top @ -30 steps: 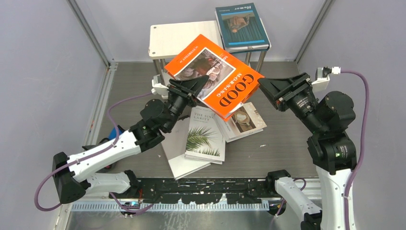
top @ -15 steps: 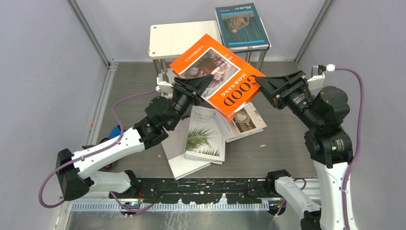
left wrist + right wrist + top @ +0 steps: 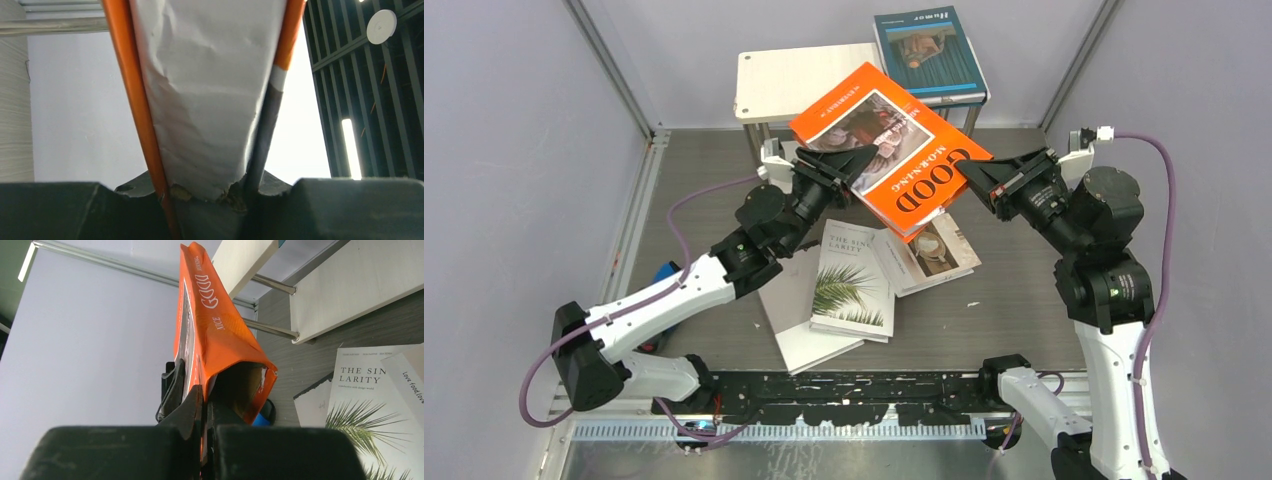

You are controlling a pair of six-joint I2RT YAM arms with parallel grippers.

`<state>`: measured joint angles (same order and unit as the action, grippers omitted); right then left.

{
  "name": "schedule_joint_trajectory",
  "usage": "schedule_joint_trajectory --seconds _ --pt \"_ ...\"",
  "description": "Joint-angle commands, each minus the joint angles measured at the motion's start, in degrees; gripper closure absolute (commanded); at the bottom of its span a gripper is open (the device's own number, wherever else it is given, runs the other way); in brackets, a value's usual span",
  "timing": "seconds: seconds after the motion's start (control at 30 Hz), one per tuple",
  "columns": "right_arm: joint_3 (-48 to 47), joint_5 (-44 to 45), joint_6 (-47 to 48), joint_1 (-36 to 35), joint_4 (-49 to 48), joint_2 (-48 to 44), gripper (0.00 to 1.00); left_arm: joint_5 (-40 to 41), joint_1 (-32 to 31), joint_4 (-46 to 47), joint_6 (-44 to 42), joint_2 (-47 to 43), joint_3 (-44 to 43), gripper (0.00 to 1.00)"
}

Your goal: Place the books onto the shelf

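Pale grey walls (image 3: 514,150) enclose a grey wood-grain tabletop (image 3: 1014,290) under a ceiling strip light (image 3: 348,145)

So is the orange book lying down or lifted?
Lifted: left gripper and right gripper pinch the orange book at opposite edges, above the table.

A small blue object (image 3: 664,272) lies near the left edge of the grey wood-grain tabletop (image 3: 1014,300), and a tiny white scrap (image 3: 972,303) sits further right.

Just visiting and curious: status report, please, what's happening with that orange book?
Clamped on orange book: left fingers, right fingers. Book in the air, by the shelf. Teal book already takes shelf's right end.
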<state>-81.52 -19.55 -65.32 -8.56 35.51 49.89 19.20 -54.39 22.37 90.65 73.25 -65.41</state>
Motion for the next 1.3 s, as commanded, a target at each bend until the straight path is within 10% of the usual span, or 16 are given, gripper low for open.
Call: schedule_joint_trajectory --seconds 0.0,0.33,1.27 --pt "-1.2 -2.0 1.8 -0.2 -1.3 0.0 0.99 -3.4 0.4 2.1 0.1 -0.8 -3.6 0.62" --pt "-0.6 -0.5 -1.0 -0.2 -6.5 -0.5 0.99 0.2 2.0 -4.3 -5.1 -5.4 -4.2 0.18" --pt "-5.0 11.7 -9.7 -0.2 -30.0 13.7 0.99 -9.2 16.9 -11.6 -3.6 -5.1 -8.5 0.15"
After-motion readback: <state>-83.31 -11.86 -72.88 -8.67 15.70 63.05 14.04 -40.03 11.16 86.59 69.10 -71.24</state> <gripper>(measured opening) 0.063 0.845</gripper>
